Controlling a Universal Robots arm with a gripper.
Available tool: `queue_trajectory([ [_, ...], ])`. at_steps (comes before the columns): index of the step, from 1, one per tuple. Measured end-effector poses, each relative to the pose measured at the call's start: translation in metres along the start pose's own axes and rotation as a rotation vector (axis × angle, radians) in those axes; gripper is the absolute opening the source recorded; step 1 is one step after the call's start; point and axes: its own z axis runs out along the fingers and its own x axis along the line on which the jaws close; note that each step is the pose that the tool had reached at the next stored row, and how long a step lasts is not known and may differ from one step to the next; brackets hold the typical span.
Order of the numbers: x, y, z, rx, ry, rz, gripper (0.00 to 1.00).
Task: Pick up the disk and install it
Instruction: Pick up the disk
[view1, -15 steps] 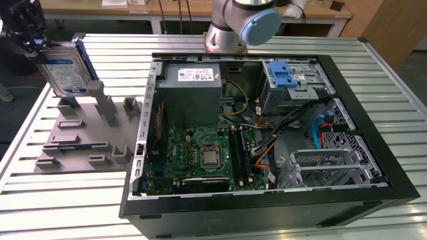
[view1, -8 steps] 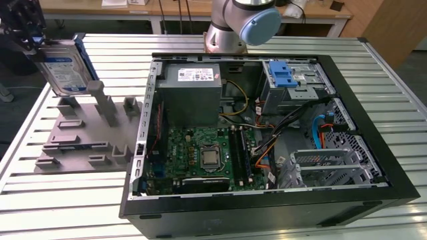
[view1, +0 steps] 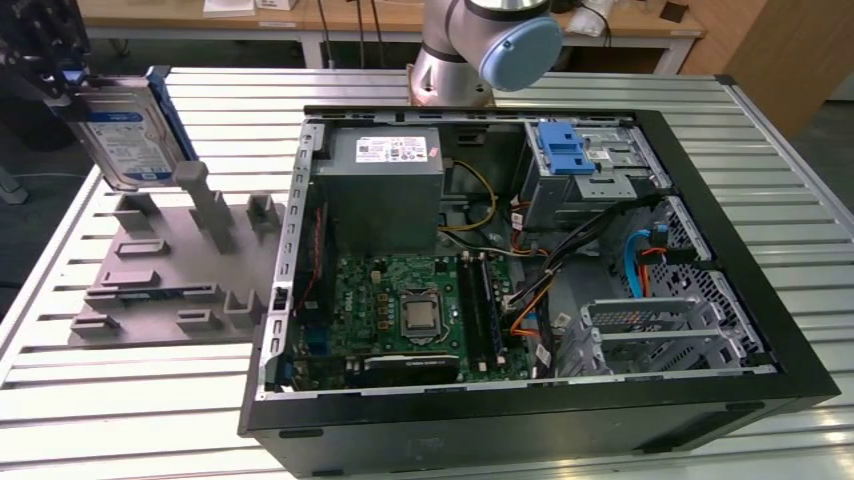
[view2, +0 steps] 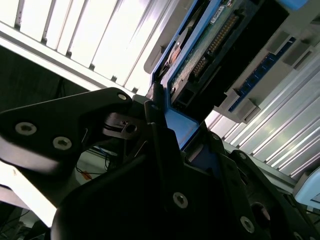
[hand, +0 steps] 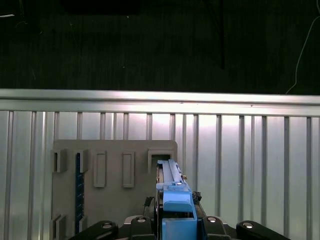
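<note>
- Disk held upright in the air over the exterior view's left part of the desk, well apart from the open computer case.
- Long axis of the disk runs nearly up and down in the exterior view, with the top end leaning slightly toward the exterior view's left.
- Broad labelled face of the disk points toward the exterior camera. In the first wrist view the disk shows edge-on, as a narrow blue strip pointing away from the camera.
- Disk looks flat, rectangular and silver, with a white-and-blue label on its face and a blue plastic frame along its edges.
- In the second wrist view the other face of the disk shows a green circuit board with a row of connector pins, edged by the blue frame.
- Black end effector is closed on the upper end of the disk, with a finger on each flat side of it, as both wrist views show.
- Lower end of the disk hangs just above a grey holder plate with upright posts and slots, which lies flat on the desk beside the case. Whether the disk touches a post cannot be told.
- Desk top is made of long silver metal slats.
</note>
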Motion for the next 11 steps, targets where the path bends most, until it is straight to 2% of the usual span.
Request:
queue_trajectory([
  [11,0.0,0.0,-0.0032,0.0003,-0.0001,0.0,0.36],
])
